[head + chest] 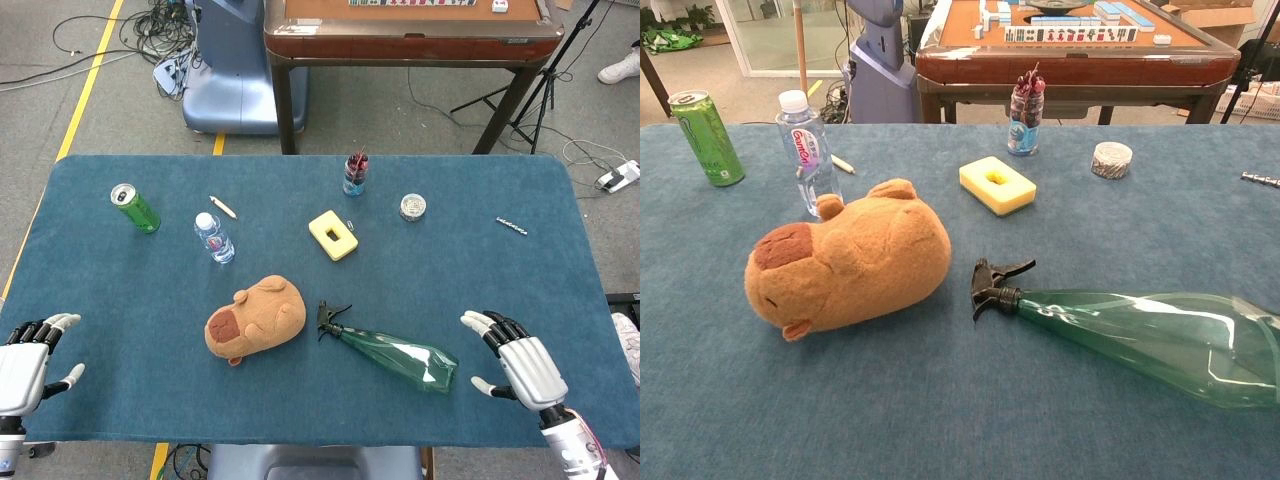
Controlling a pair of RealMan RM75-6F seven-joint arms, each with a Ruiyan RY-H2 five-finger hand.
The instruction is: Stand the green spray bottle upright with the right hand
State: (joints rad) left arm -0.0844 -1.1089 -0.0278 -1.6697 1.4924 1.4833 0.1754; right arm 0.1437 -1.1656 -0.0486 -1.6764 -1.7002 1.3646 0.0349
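The green spray bottle (400, 355) lies on its side on the blue table, black trigger nozzle (329, 319) pointing left toward the plush. In the chest view the green spray bottle (1150, 340) stretches to the right edge of the frame. My right hand (522, 365) hovers open just right of the bottle's base, fingers spread, a small gap between them. My left hand (25, 358) stays open at the table's near left edge. Neither hand shows in the chest view.
A brown capybara plush (255, 318) lies just left of the nozzle. Further back are a yellow sponge block (333, 234), a small water bottle (214, 238), a green can (135, 208), a cup of pens (354, 174) and a small round tin (412, 207).
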